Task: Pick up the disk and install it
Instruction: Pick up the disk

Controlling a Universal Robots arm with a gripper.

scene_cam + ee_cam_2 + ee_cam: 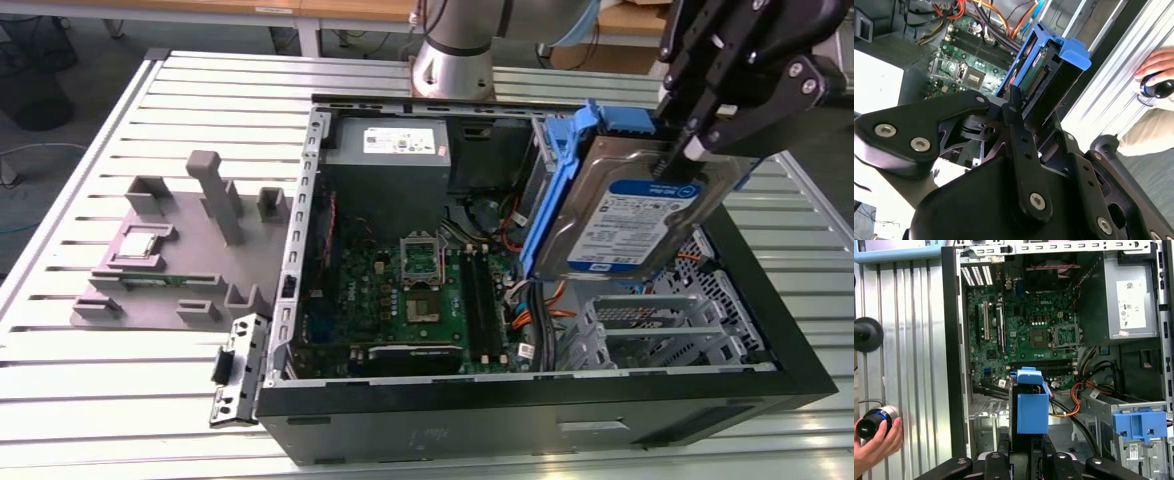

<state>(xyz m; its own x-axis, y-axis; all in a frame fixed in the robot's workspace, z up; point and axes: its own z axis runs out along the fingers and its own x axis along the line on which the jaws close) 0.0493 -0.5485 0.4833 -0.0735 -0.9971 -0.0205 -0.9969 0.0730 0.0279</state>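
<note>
Shiny metal disk (641, 215), ribbed metal table (80, 400)

The disk (638, 215) hangs above the computer case (534, 398) on the table (120, 395).

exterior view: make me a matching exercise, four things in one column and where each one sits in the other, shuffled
Things:
1. disk
2. power supply box
3. grey holder block
4. motherboard

Places:
a. flat on the floor of the open case
b. on the slatted table, at the exterior view's left of the case
c. held upright in the gripper, over the case
d. inside the case, at the end nearest the arm's base

Pairs: 1-c, 2-d, 3-b, 4-a
</note>
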